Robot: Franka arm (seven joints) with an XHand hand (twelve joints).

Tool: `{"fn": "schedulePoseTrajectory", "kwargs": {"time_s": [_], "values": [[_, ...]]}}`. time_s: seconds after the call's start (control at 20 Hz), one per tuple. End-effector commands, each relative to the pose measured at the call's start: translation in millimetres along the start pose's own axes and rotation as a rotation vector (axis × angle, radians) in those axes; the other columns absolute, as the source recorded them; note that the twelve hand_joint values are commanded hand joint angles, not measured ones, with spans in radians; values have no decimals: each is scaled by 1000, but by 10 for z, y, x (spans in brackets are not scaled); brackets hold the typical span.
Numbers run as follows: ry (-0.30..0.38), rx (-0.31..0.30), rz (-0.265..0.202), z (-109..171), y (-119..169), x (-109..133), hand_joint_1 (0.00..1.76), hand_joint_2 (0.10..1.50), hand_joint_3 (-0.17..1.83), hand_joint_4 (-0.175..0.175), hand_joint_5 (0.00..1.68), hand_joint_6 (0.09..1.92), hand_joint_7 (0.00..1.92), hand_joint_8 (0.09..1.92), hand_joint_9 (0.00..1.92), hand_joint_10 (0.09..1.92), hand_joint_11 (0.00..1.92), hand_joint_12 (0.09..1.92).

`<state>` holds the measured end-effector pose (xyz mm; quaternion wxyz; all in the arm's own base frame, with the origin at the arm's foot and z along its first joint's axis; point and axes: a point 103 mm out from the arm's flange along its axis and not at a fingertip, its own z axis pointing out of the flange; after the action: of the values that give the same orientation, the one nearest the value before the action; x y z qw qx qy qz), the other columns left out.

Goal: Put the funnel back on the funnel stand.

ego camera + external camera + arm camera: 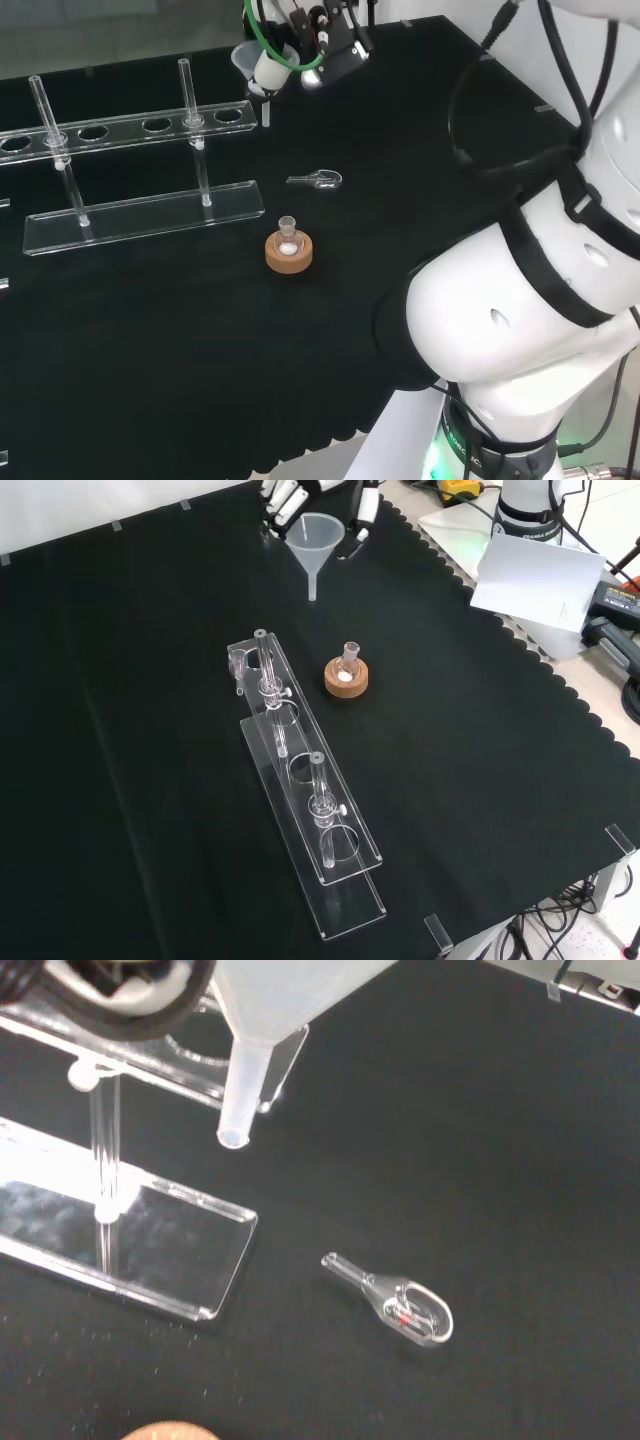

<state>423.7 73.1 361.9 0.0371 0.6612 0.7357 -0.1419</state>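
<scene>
One clear stand point(310, 820) lies on the black cloth point(130, 780): a base plate, two upright posts and a raised rail with round holes. In the head view it sits at the left, and four holes can be counted in the rail, though its left end runs out of the frame. In the front view it runs diagonally from the centre toward the lower middle.

One cork ring point(288, 253) stands just right of the stand's base in the head view, with one small flask point(288, 236) upright in it. Above and right of it lies one small glass scoop point(318, 180), flat on the cloth, apart from everything else.

No writing can be read on any piece.

One funnel point(316, 538) hangs at the top centre of the front view, spout down, clear of the cloth and well apart from the stand. The hand point(285, 498) holds it at the frame's upper edge, white fingers curled round its cone on the left and a black-and-white thumb on the right. In the wrist view the spout points down beside the stand's end.
</scene>
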Motion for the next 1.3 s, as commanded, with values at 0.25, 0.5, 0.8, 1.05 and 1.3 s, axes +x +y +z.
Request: {"fn": "schedulePoseTrajectory", "kwargs": {"time_s": [0.25, 0.5, 0.8, 1.05, 1.3], "values": [[0, -19, -43, -51, 568, -99, 917, 763, 549, 16, 930, 688, 710, 646, 1013, 327, 839, 1051], [-2, -18, -54, -54, 729, -68, 916, 764, 550, 15, 928, 691, 711, 647, 1016, 322, 840, 1050], [71, -13, -64, -22, 862, -45, 916, 765, 550, 15, 927, 693, 711, 647, 1018, 317, 839, 1048], [80, -6, -74, 36, 974, 5, 914, 765, 550, 16, 925, 695, 711, 647, 1018, 313, 831, 1048], [79, 3, -82, 96, 1080, 43, 912, 766, 550, 16, 920, 695, 709, 647, 1017, 310, 824, 1052]]}}
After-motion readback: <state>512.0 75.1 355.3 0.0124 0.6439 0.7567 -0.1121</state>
